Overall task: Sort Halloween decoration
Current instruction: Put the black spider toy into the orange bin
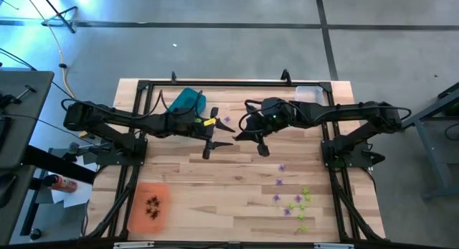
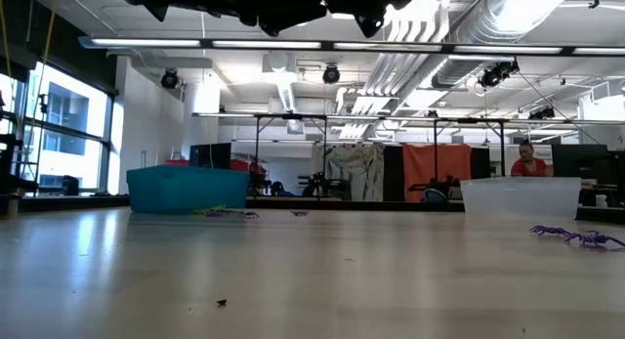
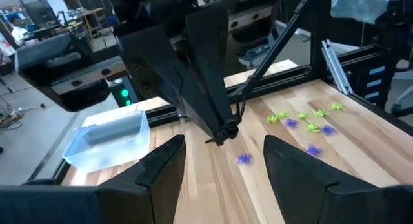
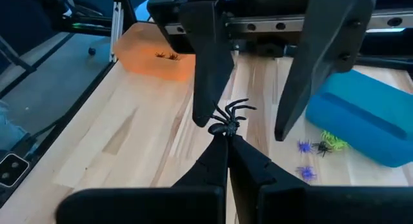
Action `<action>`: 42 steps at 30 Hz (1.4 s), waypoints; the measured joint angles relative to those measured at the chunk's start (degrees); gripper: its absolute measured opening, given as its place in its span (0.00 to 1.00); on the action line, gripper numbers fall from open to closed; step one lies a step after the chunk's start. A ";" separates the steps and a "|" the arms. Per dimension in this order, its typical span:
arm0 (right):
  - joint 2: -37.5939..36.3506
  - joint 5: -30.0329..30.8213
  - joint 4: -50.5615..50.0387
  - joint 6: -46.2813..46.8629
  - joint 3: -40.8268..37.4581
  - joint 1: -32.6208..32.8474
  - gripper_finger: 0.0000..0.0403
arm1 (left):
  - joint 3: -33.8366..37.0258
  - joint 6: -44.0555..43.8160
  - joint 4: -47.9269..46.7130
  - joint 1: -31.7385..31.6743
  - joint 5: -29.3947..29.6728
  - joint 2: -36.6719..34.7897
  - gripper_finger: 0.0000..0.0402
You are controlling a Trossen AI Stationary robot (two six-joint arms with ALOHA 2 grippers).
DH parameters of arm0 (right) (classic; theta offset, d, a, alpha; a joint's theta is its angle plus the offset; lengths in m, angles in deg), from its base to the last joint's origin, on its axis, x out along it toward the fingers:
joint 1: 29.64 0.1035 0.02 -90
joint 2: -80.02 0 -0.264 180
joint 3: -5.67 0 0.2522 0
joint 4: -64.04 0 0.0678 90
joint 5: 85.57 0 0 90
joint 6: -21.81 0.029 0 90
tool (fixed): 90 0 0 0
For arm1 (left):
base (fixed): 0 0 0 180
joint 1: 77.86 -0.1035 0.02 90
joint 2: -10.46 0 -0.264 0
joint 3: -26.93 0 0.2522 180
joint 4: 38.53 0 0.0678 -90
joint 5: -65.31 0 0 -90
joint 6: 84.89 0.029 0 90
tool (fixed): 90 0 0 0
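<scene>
Risk: right gripper (image 4: 227, 135), pinched shut on a black spider (image 4: 230, 119) mid-frame, may drop it between the left gripper's (image 4: 255, 117) half-open, empty fingers.

The high view looks straight down over the whole table (image 1: 237, 170). The low view sits at tabletop level, facing across into the room. Each wrist view looks closely past its own fingers at the other arm. All but the left wrist view show the teal tray (image 1: 188, 101).
</scene>
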 joint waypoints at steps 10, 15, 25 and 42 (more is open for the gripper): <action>0.96 -1.45 0.84 2.66 -0.02 0.00 0.00 | -0.02 2.47 1.89 0.77 -1.06 0.00 0.38; 0.96 -2.04 2.17 4.09 -0.02 0.00 0.00 | -0.02 5.81 1.43 0.76 -1.04 0.00 0.37; 1.31 -2.20 2.61 5.62 -0.02 0.00 0.00 | -0.04 6.86 2.79 0.74 -1.71 1.50 0.22; 1.21 -0.20 0.66 13.39 -0.02 -0.35 0.03 | -0.02 5.05 -0.70 0.34 -1.98 0.31 0.00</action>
